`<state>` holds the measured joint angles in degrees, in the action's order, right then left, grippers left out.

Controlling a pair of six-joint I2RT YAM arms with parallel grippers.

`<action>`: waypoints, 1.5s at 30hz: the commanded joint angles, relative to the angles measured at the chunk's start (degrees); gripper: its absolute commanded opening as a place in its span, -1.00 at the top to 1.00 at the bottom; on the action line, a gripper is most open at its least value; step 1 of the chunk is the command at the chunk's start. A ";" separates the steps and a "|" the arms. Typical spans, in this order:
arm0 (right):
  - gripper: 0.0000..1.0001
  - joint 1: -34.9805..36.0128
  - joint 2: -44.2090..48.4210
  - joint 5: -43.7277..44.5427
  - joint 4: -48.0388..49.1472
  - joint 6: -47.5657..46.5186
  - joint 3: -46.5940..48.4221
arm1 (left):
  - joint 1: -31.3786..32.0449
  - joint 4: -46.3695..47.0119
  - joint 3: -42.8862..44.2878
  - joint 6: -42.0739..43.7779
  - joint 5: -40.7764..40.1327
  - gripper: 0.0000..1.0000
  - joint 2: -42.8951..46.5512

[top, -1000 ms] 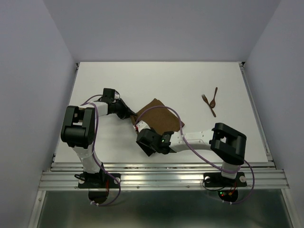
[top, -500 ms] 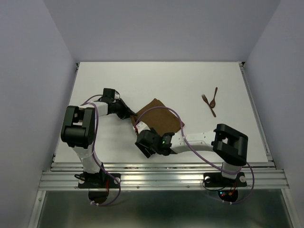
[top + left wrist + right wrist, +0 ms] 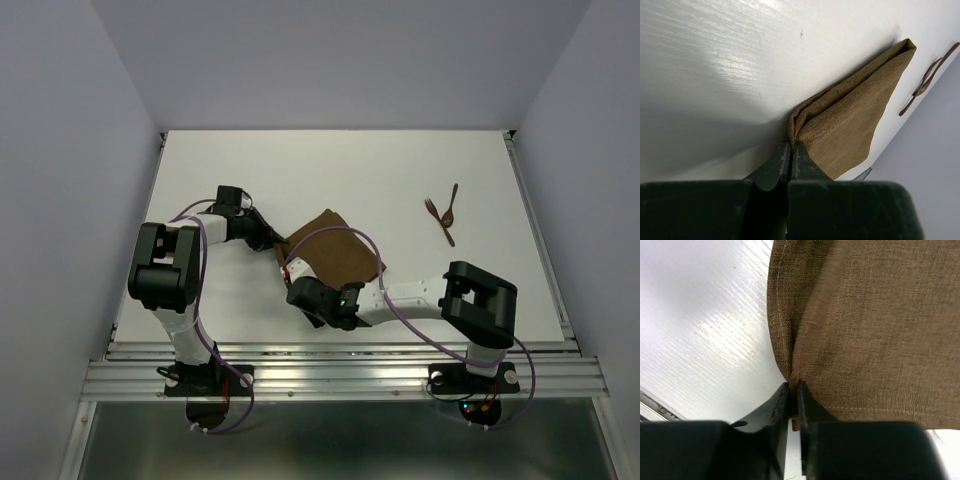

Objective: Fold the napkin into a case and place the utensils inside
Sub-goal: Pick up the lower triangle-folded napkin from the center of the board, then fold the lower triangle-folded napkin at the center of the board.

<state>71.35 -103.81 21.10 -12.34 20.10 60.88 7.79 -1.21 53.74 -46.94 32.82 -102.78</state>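
The dark brown napkin [image 3: 338, 256] lies folded in layers at the middle of the white table [image 3: 400, 160]. My left gripper [image 3: 278, 243] is shut on its left corner; in the left wrist view the jaws [image 3: 791, 146] pinch the layered tip of the napkin [image 3: 850, 110]. My right gripper [image 3: 300, 286] is at the near edge, and in the right wrist view its jaws [image 3: 793, 388] are shut on a gathered fold of the napkin [image 3: 870, 325]. The utensils, a fork [image 3: 431, 207] and a spoon [image 3: 454, 195], lie crossed at the right, apart from the cloth.
Purple cables loop over both arms, and one arcs above the napkin. Grey walls close in the table on three sides. A metal rail [image 3: 340, 365] runs along the near edge by the arm bases. The utensils [image 3: 925, 82] show beyond the cloth in the left wrist view.
My right gripper's jaws have closed on the napkin's near edge, and its wrist has shifted slightly. The left arm and the utensils have not moved.
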 commanded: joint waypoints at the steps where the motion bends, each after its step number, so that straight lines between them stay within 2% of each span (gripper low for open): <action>1: 0.89 0.45 -0.26 2.62 0.82 1.26 -1.47 | 0.12 -1.42 0.67 1.23 -0.56 1.00 1.88; 2: 0.98 0.45 0.18 2.45 1.00 1.17 -1.47 | 0.12 -1.51 0.67 1.41 -0.82 1.00 1.97; 8: 0.99 -0.16 3.52 -1.14 2.76 1.52 -2.26 | 0.12 -4.50 1.81 2.46 -3.02 1.00 2.32; 13: 0.99 -5.24 7.21 -6.94 4.60 3.19 -4.54 | 0.12 -6.95 3.65 2.90 -4.78 1.00 2.59; 24: 0.99 -15.00 11.17 -28.82 8.91 7.32 -7.35 | 0.12 -10.65 7.96 4.66 -6.19 1.00 0.92; 32: 0.99 -23.09 10.73 -45.86 16.29 13.73 -9.90 | 0.12 -11.27 9.90 5.72 -6.36 1.00 0.04; 38: 0.99 -28.19 9.68 -54.48 22.53 19.79 -13.33 | 0.12 -12.41 11.04 5.98 -6.97 1.00 -1.02; 45: 0.99 -28.99 8.98 -59.68 26.22 23.40 -14.47 | 0.12 -16.01 12.09 7.47 -10.66 1.00 0.56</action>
<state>42.24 -94.78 -31.99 7.88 40.03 46.87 7.84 -14.52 63.61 -41.56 25.52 -104.16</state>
